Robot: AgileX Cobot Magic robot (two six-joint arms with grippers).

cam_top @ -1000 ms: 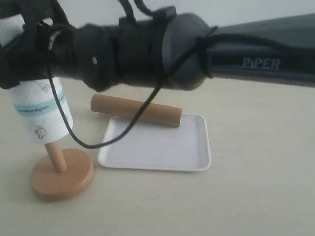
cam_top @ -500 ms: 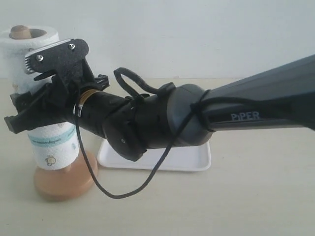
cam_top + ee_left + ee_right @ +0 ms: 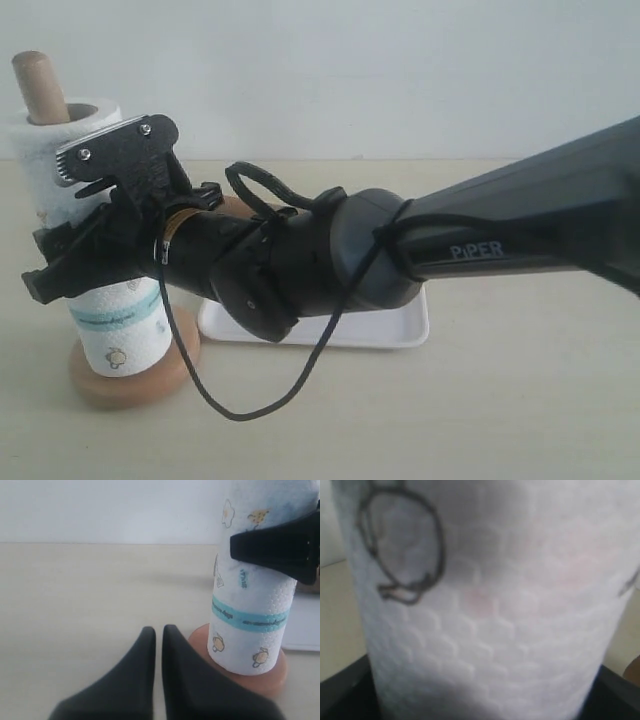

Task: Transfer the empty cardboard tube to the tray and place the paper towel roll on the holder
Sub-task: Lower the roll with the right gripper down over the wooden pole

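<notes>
The paper towel roll [image 3: 118, 328] sits threaded on the holder, whose dowel [image 3: 38, 86] pokes out above the roll and whose disc base [image 3: 135, 382] shows below it. My right gripper [image 3: 55, 225] reaches across from the right and grips the roll's middle, one finger on each side. In the right wrist view the roll [image 3: 485, 610] fills the frame. The left wrist view shows the roll [image 3: 250, 600], the base [image 3: 280, 672] and a right finger [image 3: 275, 547] pressed on the paper. My left gripper [image 3: 159, 632] is shut and empty, level with the roll's middle. The tray [image 3: 400, 325] lies behind the arm. The cardboard tube is hidden.
My right arm [image 3: 480, 250] spans the view from the right and covers most of the tray; its black cable [image 3: 240, 410] loops down to the tabletop. A pale wall stands behind the beige table [image 3: 500, 420].
The right arm has come down with the roll: the roll slid down the dowel toward the base, and the dowel's top now stands clear above it. The left gripper stayed shut.
</notes>
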